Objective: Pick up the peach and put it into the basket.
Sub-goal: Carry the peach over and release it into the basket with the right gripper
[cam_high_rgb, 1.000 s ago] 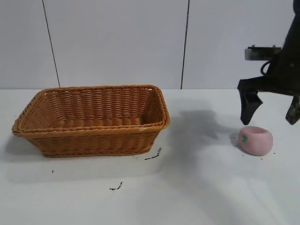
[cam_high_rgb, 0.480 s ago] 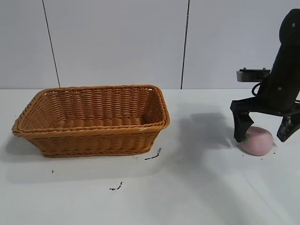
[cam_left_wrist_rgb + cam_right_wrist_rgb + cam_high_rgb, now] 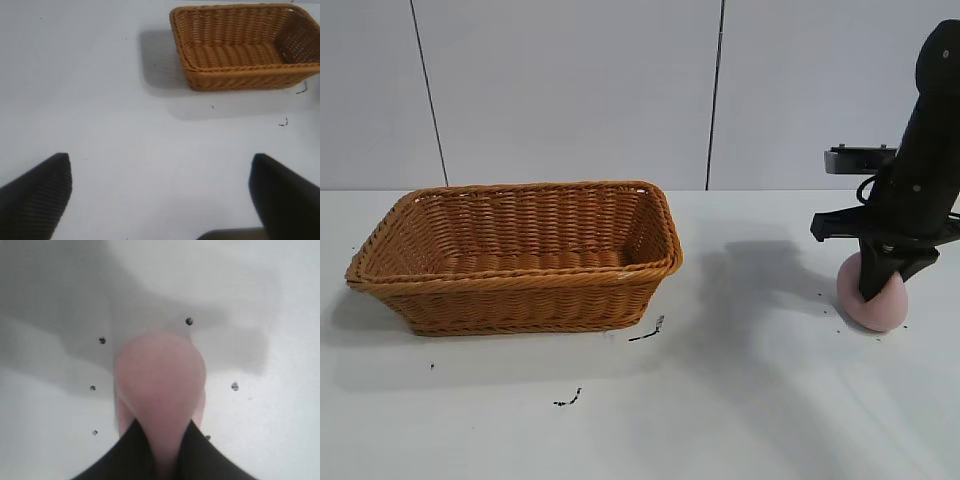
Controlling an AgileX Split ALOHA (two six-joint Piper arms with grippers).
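Note:
The pale pink peach (image 3: 868, 305) rests on the white table at the right. My right gripper (image 3: 876, 288) stands over it, shut on the peach and squeezing it between the black fingers. In the right wrist view the peach (image 3: 160, 375) bulges out past the two fingertips (image 3: 192, 450). The orange-brown wicker basket (image 3: 520, 270) stands at the left of the table with nothing in it. It also shows in the left wrist view (image 3: 245, 75). My left gripper (image 3: 160, 200) is open and empty above bare table, out of the exterior view.
Small black marks (image 3: 647, 333) lie on the white table (image 3: 740, 400) in front of the basket and around the peach. A grey panelled wall stands behind.
My right gripper came down over the peach and closed its fingers on it. The peach is now squeezed narrower. The basket has not moved.

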